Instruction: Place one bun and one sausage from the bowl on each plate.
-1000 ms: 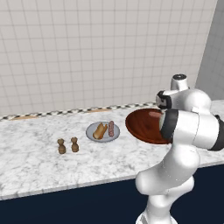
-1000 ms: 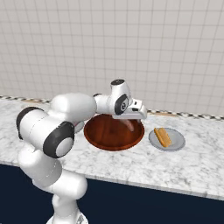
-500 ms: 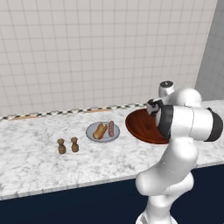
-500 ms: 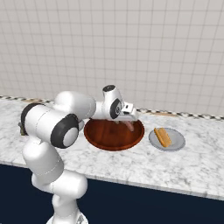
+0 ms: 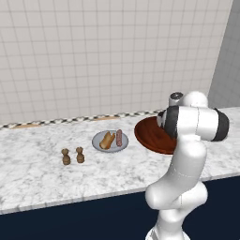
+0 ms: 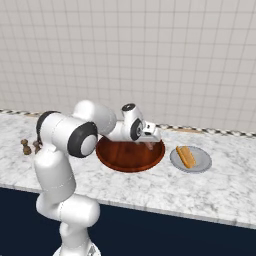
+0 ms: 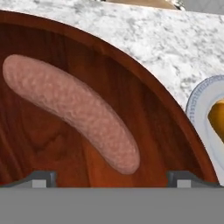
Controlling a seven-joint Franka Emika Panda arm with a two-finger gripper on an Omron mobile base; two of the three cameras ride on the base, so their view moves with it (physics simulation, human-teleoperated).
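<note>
Hand view: one sausage [image 7: 74, 111] lies on the floor of the red-brown bowl [image 7: 39, 144], slanted, with the gripper [image 7: 111, 177] directly over it, jaws spread wide, nothing between them; the two fingertips [image 7: 41, 178] stand either side of the sausage's near end. Just beyond the bowl's rim, a grey plate [image 7: 202, 107] edge with a bun [image 7: 217, 114] on it. Right base view: bowl [image 6: 131, 155] on the marble counter [image 6: 220, 185], gripper [image 6: 150, 136] above its far side; plate [image 6: 191, 159] with bun [image 6: 185, 156] just right of the bowl. Left base view: left of the bowl [image 5: 152, 136], second plate [image 5: 111, 140] carrying bun [image 5: 107, 140] and sausage [image 5: 119, 137]; farther left, two small brown shakers [image 5: 72, 156].
</note>
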